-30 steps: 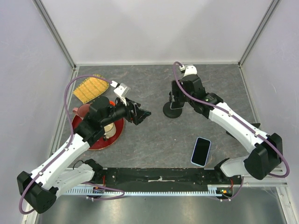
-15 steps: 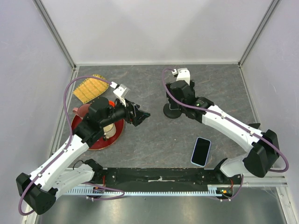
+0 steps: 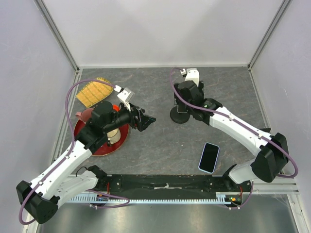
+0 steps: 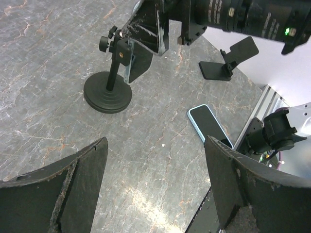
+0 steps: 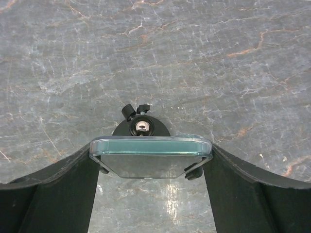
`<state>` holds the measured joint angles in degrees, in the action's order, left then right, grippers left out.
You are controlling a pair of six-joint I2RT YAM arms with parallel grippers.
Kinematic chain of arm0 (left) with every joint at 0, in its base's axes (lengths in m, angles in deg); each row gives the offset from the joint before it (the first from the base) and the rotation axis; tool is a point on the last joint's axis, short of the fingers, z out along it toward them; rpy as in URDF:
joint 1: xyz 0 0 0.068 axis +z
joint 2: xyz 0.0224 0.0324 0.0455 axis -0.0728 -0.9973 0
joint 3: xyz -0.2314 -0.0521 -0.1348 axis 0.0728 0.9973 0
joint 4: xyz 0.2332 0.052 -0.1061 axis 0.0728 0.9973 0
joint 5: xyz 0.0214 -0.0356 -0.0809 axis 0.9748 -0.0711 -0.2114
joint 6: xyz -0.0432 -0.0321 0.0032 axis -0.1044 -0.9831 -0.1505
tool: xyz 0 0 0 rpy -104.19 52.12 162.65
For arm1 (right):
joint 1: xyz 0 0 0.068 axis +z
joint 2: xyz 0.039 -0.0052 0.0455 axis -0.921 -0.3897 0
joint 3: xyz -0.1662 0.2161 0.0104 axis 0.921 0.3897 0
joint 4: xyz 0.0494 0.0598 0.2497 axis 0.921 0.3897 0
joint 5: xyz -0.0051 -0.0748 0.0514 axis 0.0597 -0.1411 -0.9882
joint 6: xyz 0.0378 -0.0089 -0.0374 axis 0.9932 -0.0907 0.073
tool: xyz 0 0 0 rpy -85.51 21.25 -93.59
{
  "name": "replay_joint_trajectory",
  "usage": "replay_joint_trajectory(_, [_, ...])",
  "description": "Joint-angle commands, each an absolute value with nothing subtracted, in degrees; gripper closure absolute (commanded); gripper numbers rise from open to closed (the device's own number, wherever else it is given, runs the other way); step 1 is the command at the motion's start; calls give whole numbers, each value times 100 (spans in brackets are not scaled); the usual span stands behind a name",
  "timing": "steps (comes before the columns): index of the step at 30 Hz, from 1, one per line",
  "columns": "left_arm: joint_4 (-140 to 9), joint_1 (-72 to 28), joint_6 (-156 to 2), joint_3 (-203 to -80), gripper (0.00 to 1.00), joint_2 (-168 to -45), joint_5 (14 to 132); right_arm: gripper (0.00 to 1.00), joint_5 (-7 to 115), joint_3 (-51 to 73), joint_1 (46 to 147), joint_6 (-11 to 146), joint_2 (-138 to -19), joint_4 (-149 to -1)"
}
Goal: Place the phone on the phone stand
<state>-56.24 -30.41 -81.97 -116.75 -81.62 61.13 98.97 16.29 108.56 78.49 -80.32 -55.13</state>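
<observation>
A black round-based phone stand (image 3: 179, 115) stands at the table's middle back; it also shows in the left wrist view (image 4: 108, 92) and, from above, in the right wrist view (image 5: 141, 127). My right gripper (image 3: 183, 103) (image 5: 151, 155) is shut on a phone with a teal edge (image 5: 150, 146), one finger on each side, holding it upright against the stand's clear cradle (image 5: 146, 167). A second phone in a light blue case (image 3: 209, 157) (image 4: 209, 127) lies flat near the front right. My left gripper (image 3: 146, 120) (image 4: 155, 189) is open and empty, above the table left of the stand.
A red plate (image 3: 97, 145) with a cup (image 3: 113, 134), a maroon mug (image 3: 86, 116) and a yellow ribbed pad (image 3: 95, 92) lie at the left. A black folding stand (image 4: 228, 60) sits at the right. Frame posts and walls enclose the table.
My right gripper has turned slightly with the phone at the stand's cradle. The left arm has barely moved.
</observation>
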Motion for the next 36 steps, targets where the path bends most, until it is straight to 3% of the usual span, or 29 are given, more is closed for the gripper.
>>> replay_joint_trajectory(1, [-5637, -3037, -8062, -11838, 14, -8001, 6093, 100, 9092, 979, 10547, 8202, -8026, -5890])
replay_joint_trajectory(6, [-5549, -3037, -8009, -11882, 14, -7948, 6172, 100, 9004, 802, 10591, 8193, -8062, -5829])
replay_joint_trajectory(9, [-5513, -3037, -8017, -11899, 14, -7800, 6434, 100, 9589, 732, 10915, 8290, -8052, -5584])
replay_joint_trajectory(19, [-5391, -3037, -8211, -11759, 14, -6667, 8305, 100, 10920, -251, 11549, 9037, -8939, -5143])
replay_joint_trajectory(25, [-5215, -3037, -8185, -11627, 15, -5989, 8904, 100, 11218, -1999, 11558, 8730, -10283, -5231])
replay_joint_trajectory(36, [-4872, -3037, -7974, -11671, 15, -5540, 8967, 100, 11658, -5524, 11567, 7712, -12841, -5388])
